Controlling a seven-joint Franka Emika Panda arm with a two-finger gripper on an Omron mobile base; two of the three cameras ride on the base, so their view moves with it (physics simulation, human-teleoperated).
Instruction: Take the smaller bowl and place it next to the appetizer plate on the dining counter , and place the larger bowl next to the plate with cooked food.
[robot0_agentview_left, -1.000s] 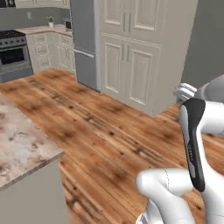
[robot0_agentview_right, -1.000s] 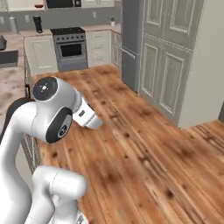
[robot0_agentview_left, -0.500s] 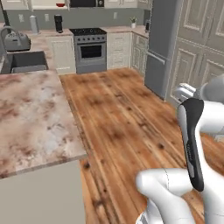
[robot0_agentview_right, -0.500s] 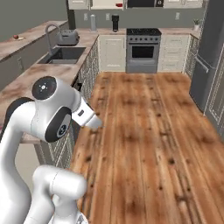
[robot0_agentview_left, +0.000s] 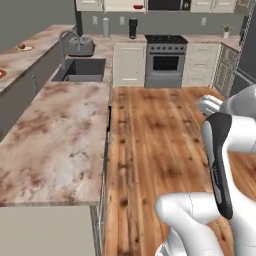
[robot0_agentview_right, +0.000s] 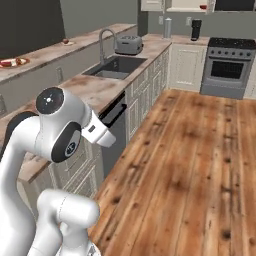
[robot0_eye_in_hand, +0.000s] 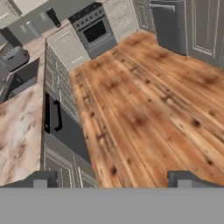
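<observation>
Pincer (robot0_eye_in_hand: 113, 179) hangs released and empty above the wood floor (robot0_eye_in_hand: 148, 109), beside the marble counter (robot0_agentview_left: 55, 130) with its sink (robot0_agentview_left: 80, 70).

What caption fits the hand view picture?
End effector open above the wooden floor, facing the stove and sink.

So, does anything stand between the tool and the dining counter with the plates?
Yes. The worktop with the sink lies between the robot and the dining counter, which runs along behind it. The tool is open and empty.
</observation>
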